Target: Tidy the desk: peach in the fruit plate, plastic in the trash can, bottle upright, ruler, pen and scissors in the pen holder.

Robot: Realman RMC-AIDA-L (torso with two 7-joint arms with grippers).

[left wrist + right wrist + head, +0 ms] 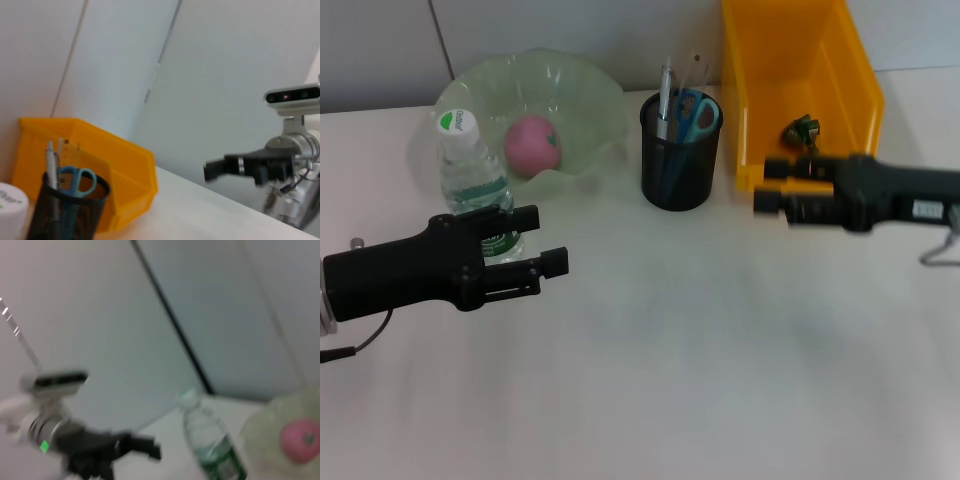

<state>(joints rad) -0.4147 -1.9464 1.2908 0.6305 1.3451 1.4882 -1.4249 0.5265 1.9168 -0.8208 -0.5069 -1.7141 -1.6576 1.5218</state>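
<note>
The head camera looks forward and down over the whole worktop (700, 350). Each wrist camera sits low, near worktop level, looking sideways across it. The left wrist and head views share the pen holder (65, 210) and trash can (120, 175); the right shares the bottle (210, 445).

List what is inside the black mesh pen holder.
The pen holder holds the blue-handled scissors, a pen and the clear ruler. Their lower ends are hidden by the mesh.
</note>
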